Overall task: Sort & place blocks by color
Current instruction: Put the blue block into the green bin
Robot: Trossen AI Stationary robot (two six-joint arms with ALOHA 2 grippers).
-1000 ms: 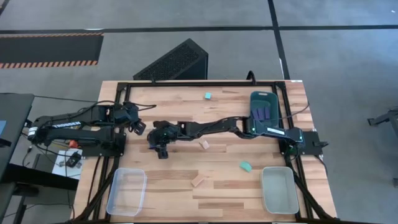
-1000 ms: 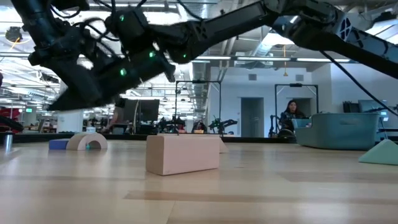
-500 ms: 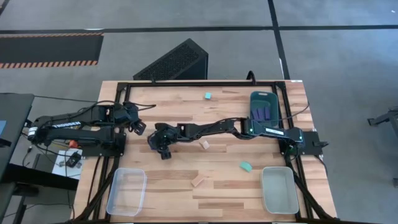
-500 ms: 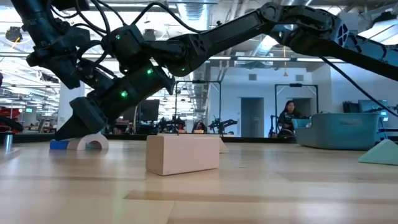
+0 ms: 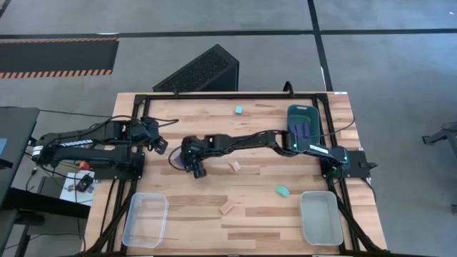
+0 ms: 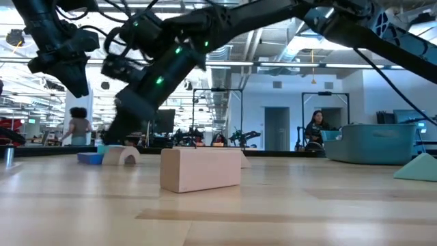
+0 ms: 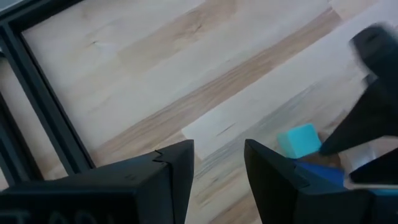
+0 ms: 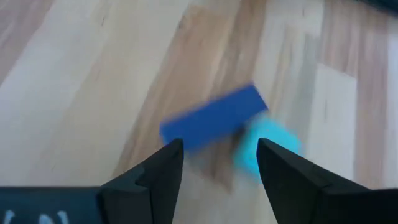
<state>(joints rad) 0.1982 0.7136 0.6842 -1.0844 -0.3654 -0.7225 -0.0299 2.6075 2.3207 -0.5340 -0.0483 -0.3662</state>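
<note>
While the left arm waits at the table's left edge, its left gripper (image 5: 158, 145) hangs with fingers spread, nothing between them. From its wrist view a cyan cube (image 7: 300, 140) sits on the wooden table (image 7: 155, 81), touching a dark blue bar (image 7: 323, 172) just beside it.

Reaching across from the right side, the right gripper (image 5: 194, 168) sits near the middle-left of the table (image 5: 214, 193). Its fingers are parted and hold nothing; past them the wrist view shows the dark blue bar (image 8: 212, 118) lying flat with the cyan cube (image 8: 266, 148) against one end, both blurred.

At table height, a pale wood arch (image 6: 121, 156) stands next to the blue bar (image 6: 89, 158), under the right arm. 1 pale wood block (image 6: 201, 169) stands nearer the camera.

Seen from above, 2 pale wood pieces lie apart: 1 (image 5: 234, 165) near the right arm, 1 (image 5: 228, 208) toward the front edge. 1 teal cube (image 5: 238, 110) rests near the far edge, and a teal wedge (image 5: 282, 190) lies near the grey tray (image 5: 319, 218). Dark blue bars (image 5: 303, 129) already lie in the dark teal tray (image 5: 301, 111). At the front left sits a clear tray (image 5: 146, 219).
</note>
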